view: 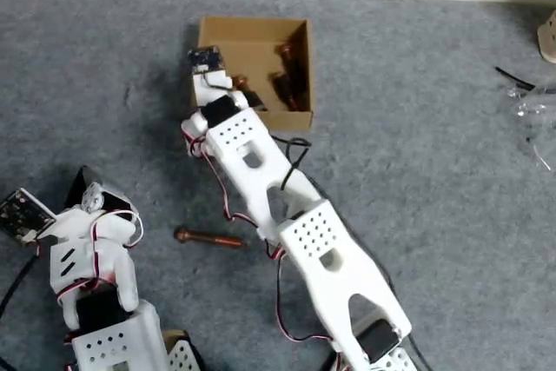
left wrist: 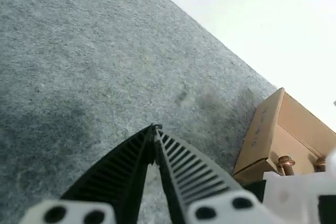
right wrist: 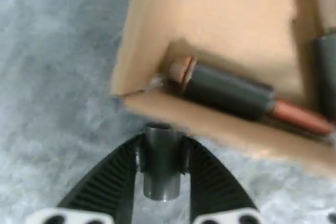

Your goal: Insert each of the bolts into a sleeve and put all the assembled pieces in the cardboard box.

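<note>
Bolt [view: 208, 237] lies loose on the grey desk [view: 452, 180] in the high view, between the two arms and well apart from the cardboard box [view: 254, 23]. Assembled pieces [view: 291, 80] rest against one wall of the box. The right arm stretches to the box's near corner, and the left arm sits folded by the lower edge.

In the left wrist view, the left tool [left wrist: 155, 128] is pressed together on nothing, above bare desk, with the box off to one side.

In the right wrist view, the right tool [right wrist: 163, 145] pinches an empty dark sleeve [right wrist: 161, 163] just outside the box wall. An assembled piece [right wrist: 226, 94] lies just inside that wall.

The main risk, as I judge it, is that the sleeve is let go over the box without its bolt, since it hangs so near the rim. The round bolt could also roll away when the left tool closes on it. A tilted sleeve would jam the insertion.
</note>
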Robot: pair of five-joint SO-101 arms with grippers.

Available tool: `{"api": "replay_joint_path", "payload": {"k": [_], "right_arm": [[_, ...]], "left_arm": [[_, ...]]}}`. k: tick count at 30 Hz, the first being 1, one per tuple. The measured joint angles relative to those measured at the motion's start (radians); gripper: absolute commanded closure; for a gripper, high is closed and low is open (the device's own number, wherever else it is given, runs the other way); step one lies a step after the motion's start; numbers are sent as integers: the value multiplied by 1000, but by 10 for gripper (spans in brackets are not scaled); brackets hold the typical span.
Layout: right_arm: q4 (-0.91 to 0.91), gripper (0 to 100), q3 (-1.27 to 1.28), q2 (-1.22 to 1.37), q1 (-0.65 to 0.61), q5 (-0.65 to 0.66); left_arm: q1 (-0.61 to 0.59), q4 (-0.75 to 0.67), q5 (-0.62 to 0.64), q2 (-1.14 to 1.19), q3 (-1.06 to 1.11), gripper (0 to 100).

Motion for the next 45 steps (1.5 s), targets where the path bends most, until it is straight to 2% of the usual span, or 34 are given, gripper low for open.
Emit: {"api": "replay_joint_path", "payload": {"k": [14,18,23,27,32,45], "right_arm": [[367,994,-456,34,-31,12],[377,994,-457,5,-25,12],[379,994,-457,-170,28,12],[379,994,-460,-342,94,114],[381,994,-462,-535,210,233],[382,994,-463,-861,758,258]], "left_arm": [[2,0,0,0,0,990],[3,0,0,0,0,990],[3,0,0,0,0,990],[3,0,0,0,0,990],[40,0,0,0,0,990],[46,0,0,0,0,990]]}}
